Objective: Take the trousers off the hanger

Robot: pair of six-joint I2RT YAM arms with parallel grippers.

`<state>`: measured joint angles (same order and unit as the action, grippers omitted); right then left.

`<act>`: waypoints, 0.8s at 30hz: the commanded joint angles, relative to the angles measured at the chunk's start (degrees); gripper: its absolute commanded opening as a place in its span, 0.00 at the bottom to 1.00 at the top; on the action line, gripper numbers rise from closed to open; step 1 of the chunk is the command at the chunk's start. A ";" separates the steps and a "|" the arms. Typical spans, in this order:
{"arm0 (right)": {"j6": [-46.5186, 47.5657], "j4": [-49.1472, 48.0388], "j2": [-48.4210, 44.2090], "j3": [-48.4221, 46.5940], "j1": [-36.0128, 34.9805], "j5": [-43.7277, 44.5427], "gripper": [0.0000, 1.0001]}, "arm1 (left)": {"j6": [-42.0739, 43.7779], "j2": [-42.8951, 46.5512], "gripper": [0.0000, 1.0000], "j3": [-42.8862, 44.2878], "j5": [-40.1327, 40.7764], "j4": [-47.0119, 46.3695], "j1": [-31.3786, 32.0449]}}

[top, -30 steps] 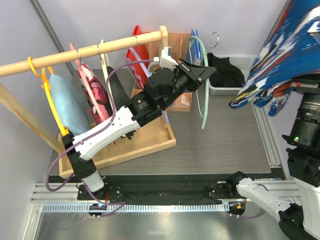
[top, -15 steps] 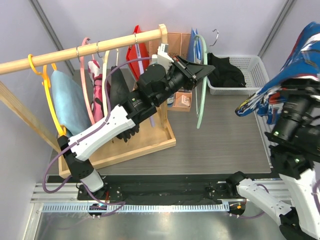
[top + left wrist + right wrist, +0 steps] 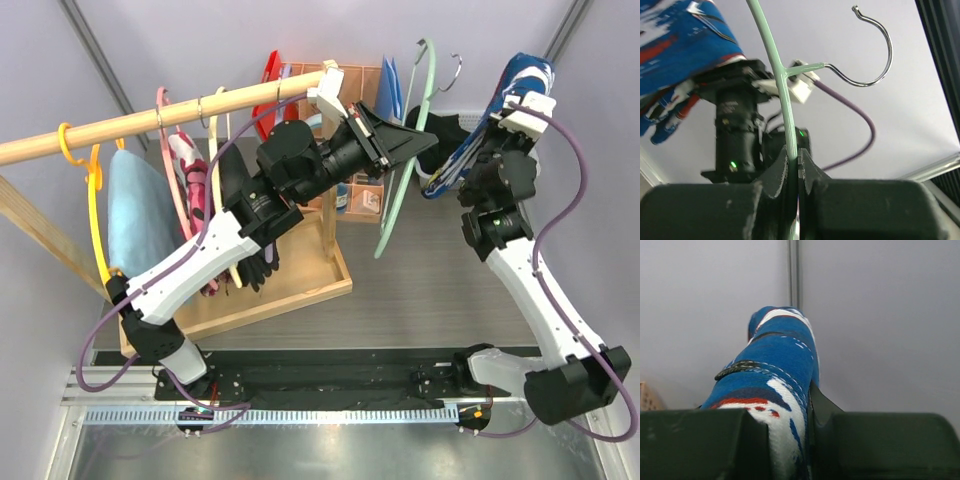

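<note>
My left gripper [image 3: 408, 140] is shut on a bare mint-green hanger [image 3: 398, 195] and holds it up in the air, right of the rail's end. In the left wrist view the jaws [image 3: 794, 161] pinch the hanger's bar [image 3: 781, 75], with the metal hook [image 3: 875, 60] above. My right gripper [image 3: 522, 108] is shut on the blue trousers with white and red print [image 3: 470, 150]. It holds them high at the back right, off the hanger; they also show in the right wrist view [image 3: 777, 370] and the left wrist view [image 3: 685, 50]. Black cloth [image 3: 441, 130] lies behind the hanger.
A wooden rail [image 3: 150, 112] carries a yellow hanger with light-blue cloth [image 3: 135, 215], a pink hanger with a pink floral garment [image 3: 192, 170] and a hanger with black cloth [image 3: 236, 190]. A wooden tray [image 3: 300, 292] sits below it. The white basket is mostly hidden.
My right arm has swung down and back from the right edge, carrying the blue trousers toward the back. My left gripper has raised and tilted the mint hanger.
</note>
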<state>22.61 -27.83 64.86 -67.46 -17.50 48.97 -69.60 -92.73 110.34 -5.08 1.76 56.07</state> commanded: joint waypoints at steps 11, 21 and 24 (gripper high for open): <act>-18.83 -6.35 12.47 -1.53 20.39 -12.40 0.01 | 16.43 -1.22 0.00 8.04 -8.54 -0.35 -1.76; -21.29 -8.90 31.07 -11.69 24.00 -21.55 0.01 | 11.77 -4.65 0.00 9.97 -13.20 -5.62 -2.81; -21.64 -8.73 37.77 -19.60 24.00 -23.74 0.01 | 10.98 -5.36 0.00 10.94 -13.73 -6.77 -2.81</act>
<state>4.03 -26.11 97.47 -74.98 7.05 30.70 -58.59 -97.38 117.21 -16.36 3.01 55.20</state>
